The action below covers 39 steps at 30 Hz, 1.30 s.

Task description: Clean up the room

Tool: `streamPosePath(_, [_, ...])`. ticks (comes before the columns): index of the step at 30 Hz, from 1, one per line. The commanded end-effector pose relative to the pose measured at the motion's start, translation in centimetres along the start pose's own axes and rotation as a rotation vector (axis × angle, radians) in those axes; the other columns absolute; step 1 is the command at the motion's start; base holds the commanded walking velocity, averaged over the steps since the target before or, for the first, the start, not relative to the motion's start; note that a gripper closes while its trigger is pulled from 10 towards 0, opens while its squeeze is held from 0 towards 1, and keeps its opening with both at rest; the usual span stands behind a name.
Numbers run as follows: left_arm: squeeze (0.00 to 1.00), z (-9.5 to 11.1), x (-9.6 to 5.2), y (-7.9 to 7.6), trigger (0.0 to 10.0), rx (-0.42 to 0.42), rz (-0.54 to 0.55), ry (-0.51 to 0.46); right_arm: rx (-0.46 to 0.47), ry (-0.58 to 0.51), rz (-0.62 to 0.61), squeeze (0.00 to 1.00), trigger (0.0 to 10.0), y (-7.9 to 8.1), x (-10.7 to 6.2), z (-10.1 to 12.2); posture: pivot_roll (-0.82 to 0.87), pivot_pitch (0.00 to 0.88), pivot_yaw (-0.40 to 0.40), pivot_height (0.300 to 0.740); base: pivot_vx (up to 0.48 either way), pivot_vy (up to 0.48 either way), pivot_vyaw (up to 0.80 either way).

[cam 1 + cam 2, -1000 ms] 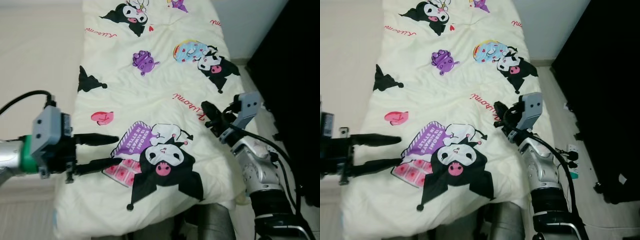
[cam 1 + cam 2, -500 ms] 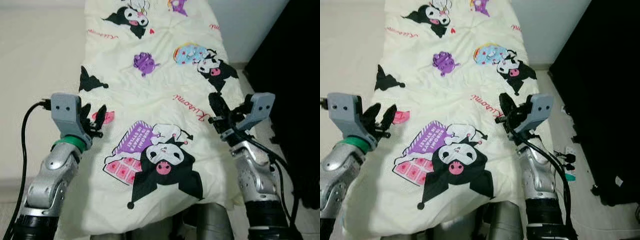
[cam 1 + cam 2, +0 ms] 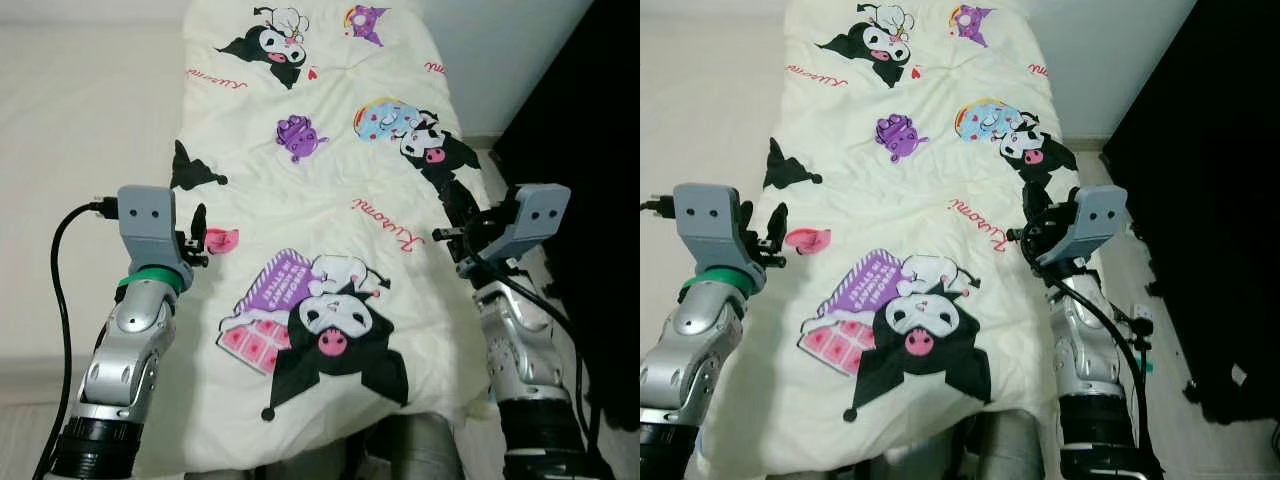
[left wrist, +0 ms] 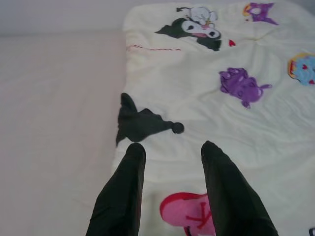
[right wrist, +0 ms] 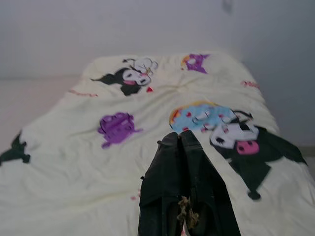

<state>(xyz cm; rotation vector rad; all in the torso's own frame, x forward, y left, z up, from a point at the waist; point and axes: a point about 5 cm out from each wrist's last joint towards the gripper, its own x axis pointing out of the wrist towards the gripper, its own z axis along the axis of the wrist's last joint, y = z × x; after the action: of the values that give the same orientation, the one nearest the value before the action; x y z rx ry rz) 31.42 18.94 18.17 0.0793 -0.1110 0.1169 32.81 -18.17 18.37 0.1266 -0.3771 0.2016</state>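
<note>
The left tool [image 4: 170,157] is hovering with fingers apart over the blanket's [image 3: 330,170] left edge, while the right tool [image 5: 183,147] is hovering clenched over its right side

Both silver arms are raised, elbows bent, forearms rising to grey wrist blocks. The left claw [image 4: 170,189] points forward with its two black fingers [image 4: 120,194] parted, a clear gap between them. The right claw [image 5: 183,167] also points forward, its fingers [image 5: 165,172] pressed together with no gap, nothing visibly held.
</note>
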Motion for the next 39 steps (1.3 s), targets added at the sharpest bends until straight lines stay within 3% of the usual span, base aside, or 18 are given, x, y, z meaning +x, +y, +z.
streamPosePath(1, [0.00, -0.4, -0.1, 0.0, 10.0, 0.011, 0.015, 0.009, -0.001, 0.012, -0.009, 0.00, 10.0, 0.0, -0.5, -0.5, 0.08, 0.185, -0.011, 0.659, 0.000, 0.000, 0.00])
streamPosePath(23, [0.00, -0.1, 0.7, -1.7, 10.0, 0.014, -0.035, -0.024, -0.014, 0.016, -0.035, 0.00, 10.0, -0.9, -0.6, -0.6, 0.07, 0.176, -0.013, 0.737, 0.000, 0.000, 0.00])
streamPosePath(39, [0.00, -0.5, 0.5, -2.7, 10.0, 0.010, -0.104, -0.018, -0.015, 0.018, -0.045, 0.00, 10.0, -0.6, -0.7, -1.0, 0.06, 0.155, -0.001, 0.740, 0.000, 0.000, 0.00])
